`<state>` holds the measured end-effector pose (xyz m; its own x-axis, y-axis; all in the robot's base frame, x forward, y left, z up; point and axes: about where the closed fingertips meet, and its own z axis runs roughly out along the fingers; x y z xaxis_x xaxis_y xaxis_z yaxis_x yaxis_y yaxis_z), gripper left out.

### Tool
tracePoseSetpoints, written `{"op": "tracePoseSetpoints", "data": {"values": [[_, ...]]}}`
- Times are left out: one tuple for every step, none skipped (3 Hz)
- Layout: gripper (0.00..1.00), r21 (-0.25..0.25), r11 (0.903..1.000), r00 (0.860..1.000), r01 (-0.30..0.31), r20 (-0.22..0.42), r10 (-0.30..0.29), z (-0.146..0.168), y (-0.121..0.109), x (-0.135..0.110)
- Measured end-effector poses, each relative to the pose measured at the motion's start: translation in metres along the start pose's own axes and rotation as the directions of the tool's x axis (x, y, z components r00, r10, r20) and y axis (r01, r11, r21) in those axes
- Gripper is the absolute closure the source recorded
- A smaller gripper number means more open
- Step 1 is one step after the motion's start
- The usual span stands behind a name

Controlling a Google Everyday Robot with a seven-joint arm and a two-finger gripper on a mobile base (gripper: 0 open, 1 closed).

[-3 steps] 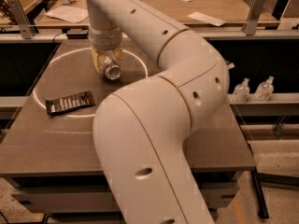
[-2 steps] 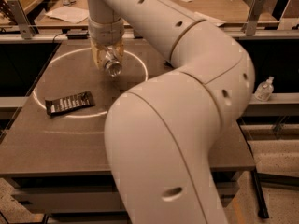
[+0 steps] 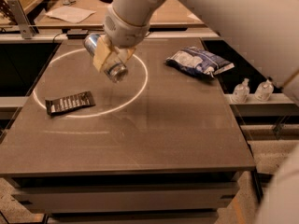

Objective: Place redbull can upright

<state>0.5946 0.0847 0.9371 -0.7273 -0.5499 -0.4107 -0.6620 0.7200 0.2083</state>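
The can [image 3: 115, 71] is clamped, tilted, in the claw [image 3: 106, 56], held clear of the table [image 3: 159, 125] below, ready to be stood upright.

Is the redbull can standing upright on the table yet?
No, the redbull can hangs tilted in the jaws of the gripper, over the table.

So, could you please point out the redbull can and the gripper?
Slim silver metal redbull can [image 3: 115, 72]: camera view, lower end.
Gripper [image 3: 104, 59]: camera view, between fingertips, clamping the can over the grey table [image 3: 187, 125].
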Motion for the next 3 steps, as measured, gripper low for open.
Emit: {"op": "tracePoseSetpoints", "data": {"values": [[1.0, -0.084, 0.9947, 0.988, 0.059, 0.146, -0.047, -0.012, -0.009, 0.029], [1.0, -0.061, 0.9956, 0.975, 0.071, 0.214, -0.057, -0.033, -0.037, 0.042], [1.0, -0.059, 0.9956, 0.976, 0.073, 0.209, -0.059, -0.032, -0.037, 0.043]]}}
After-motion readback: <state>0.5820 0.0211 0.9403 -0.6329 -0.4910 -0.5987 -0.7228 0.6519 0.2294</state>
